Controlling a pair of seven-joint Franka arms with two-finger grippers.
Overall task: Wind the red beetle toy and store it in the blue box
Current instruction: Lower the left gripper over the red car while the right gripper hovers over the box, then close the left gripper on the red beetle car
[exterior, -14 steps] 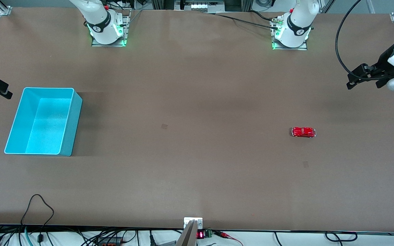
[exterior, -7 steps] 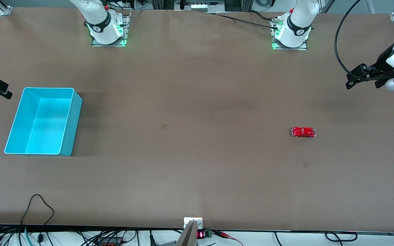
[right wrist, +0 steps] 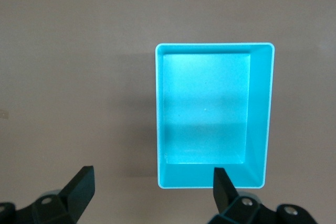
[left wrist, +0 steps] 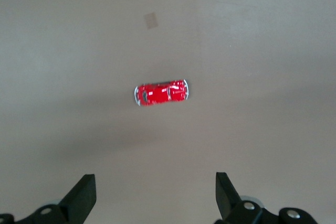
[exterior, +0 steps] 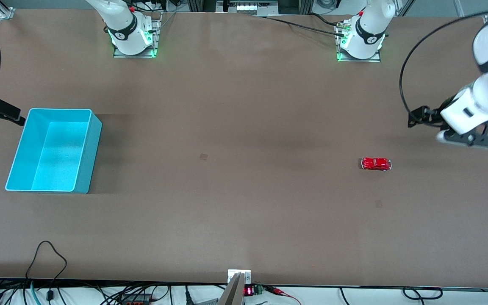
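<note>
We find the left gripper (left wrist: 155, 195) up in the air over bare table (exterior: 244, 199) at the left arm's end, its two dark fingers (left wrist: 81, 198) spread wide with nothing between them; in the front view the white forearm slants down from about 1 o'clock, wrist low, a black cable looping above it. In the left wrist view the red beetle toy (left wrist: 161, 92) sits at roughly 12 o'clock from the spread fingers, well apart from them. The toy (exterior: 376, 163) rests on its wheels on the table toward the left arm's end, about 8 o'clock from the left gripper (exterior: 415, 118) in the front view. Its long axis runs along the table's length, 3 to 9 o'clock; we cannot tell nose from tail. It is tiny, glossy red, round-backed, with silvery bumpers at both ends. The right gripper (right wrist: 152, 195) hangs over the table just beside the blue box (right wrist: 265, 114), fingers likewise spread and empty. The box (exterior: 93, 148), light cyan with a paler rim, stands open at the right arm's end, well apart from the toy.
</note>
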